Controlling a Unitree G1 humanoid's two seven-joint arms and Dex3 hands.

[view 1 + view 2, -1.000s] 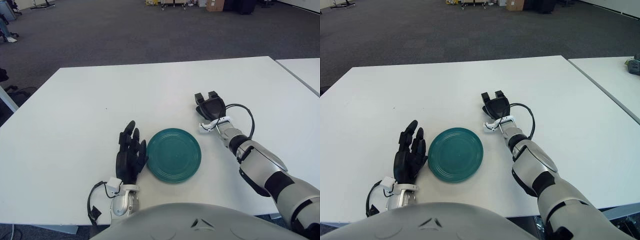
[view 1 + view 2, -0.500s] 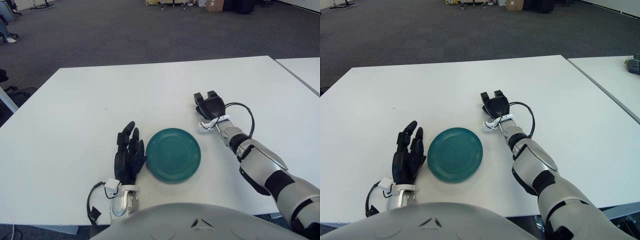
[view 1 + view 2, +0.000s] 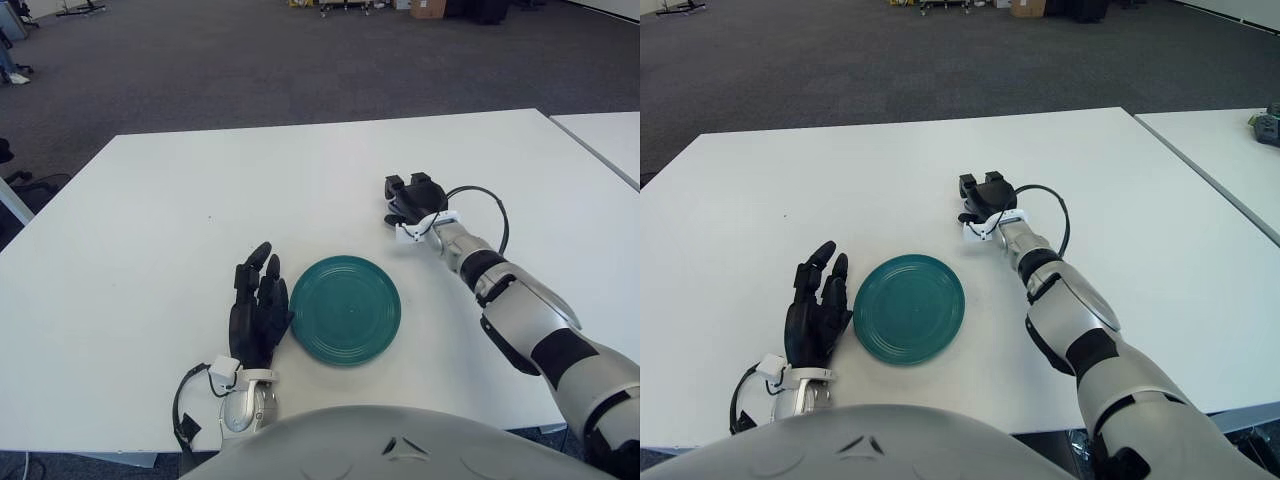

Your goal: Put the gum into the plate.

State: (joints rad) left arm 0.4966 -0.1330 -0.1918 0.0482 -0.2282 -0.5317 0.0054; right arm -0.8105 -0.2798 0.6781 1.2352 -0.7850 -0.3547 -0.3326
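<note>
Since the earlier frame, the right hand (image 3: 412,200) has curled its fingers downward and shifted slightly to the far side; the plate (image 3: 346,309) and the left hand (image 3: 259,308) have barely moved.

Nearest, the left hand shows just to the left of the green plate, fingers loosely extended, holding nothing. Beyond the plate, the right arm stretches forward over the white counter (image 3: 150,220), palm down, fingers bent as if closing on something. The gum itself is not visible; I cannot tell whether it is under that hand. I judge this as the grasping step. Next, the hand should lift and come back over the plate.
</note>
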